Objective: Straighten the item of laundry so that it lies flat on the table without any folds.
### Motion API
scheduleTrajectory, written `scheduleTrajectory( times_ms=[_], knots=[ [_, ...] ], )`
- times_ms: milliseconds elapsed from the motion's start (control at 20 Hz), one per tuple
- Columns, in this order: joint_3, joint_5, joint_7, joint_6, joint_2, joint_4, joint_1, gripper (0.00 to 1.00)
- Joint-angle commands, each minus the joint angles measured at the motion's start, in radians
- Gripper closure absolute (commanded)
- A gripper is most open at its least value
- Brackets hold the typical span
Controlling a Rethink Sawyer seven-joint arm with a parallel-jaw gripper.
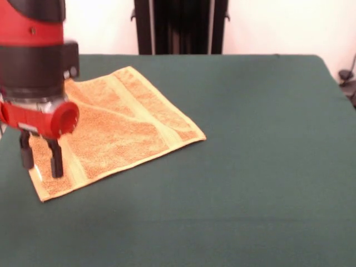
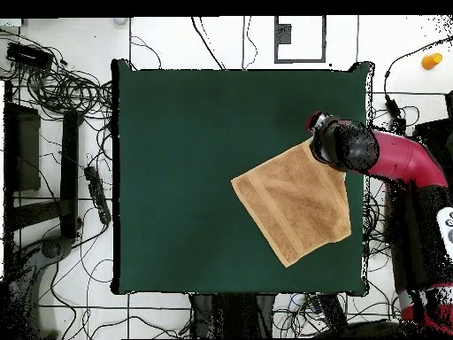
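The golden-orange towel (image 1: 119, 125) lies spread out on the dark green table (image 1: 250, 144), at the left in the front view, with woven bands near two edges. It has a raised wrinkle running across it. My gripper (image 1: 40, 161) hangs over the towel's near left corner, fingers (image 1: 56, 160) apart and empty, tips well above the cloth. In the overhead view the towel (image 2: 296, 199) lies by the table's (image 2: 195, 133) right edge, and the arm's head (image 2: 341, 144) covers its upper right corner and hides the fingers.
A black frame (image 1: 178, 25) stands at the table's far side. Cables (image 2: 62, 88) lie on the floor left of the table in the overhead view. A small orange object (image 2: 431, 60) sits on the floor at the upper right.
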Motion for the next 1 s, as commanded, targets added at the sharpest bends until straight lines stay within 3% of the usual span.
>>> scheduleTrajectory(
  times_ms=[50, 450, 1000],
  knots=[
    [0.047, 0.01, -0.149, 0.135, -0.098, 0.212, 0.001, 0.0],
    [0.036, -0.018, -0.134, 0.103, -0.037, 0.217, -0.011, 0.0],
    [0.021, -0.074, -0.077, -0.042, 0.072, 0.216, -0.014, 0.0]
  ],
)
